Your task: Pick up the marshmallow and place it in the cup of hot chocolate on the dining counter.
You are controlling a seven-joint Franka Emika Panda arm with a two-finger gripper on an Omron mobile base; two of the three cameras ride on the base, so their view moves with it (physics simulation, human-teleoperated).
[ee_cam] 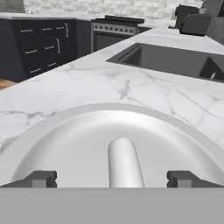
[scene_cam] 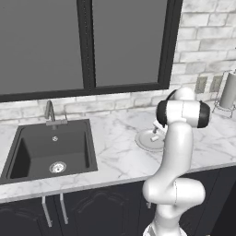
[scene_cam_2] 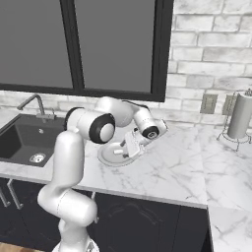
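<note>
Marshmallow [ee_cam: 125,162] between wide-open tool [ee_cam: 112,178] tips, on grey plate [ee_cam: 65,144]; black sink [ee_cam: 175,59] beyond.

a white arm [scene_cam: 177,152] rises before the marble worktop [scene_cam: 115,152], partly hiding a grey plate [scene_cam: 146,140] with the marshmallow [scene_cam: 155,137]; black sink [scene_cam: 50,150] left.

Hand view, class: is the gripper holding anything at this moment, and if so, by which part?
Nothing is held. The gripper is open, its fingertips standing wide on either side of the marshmallow, which lies on the plate.
</note>
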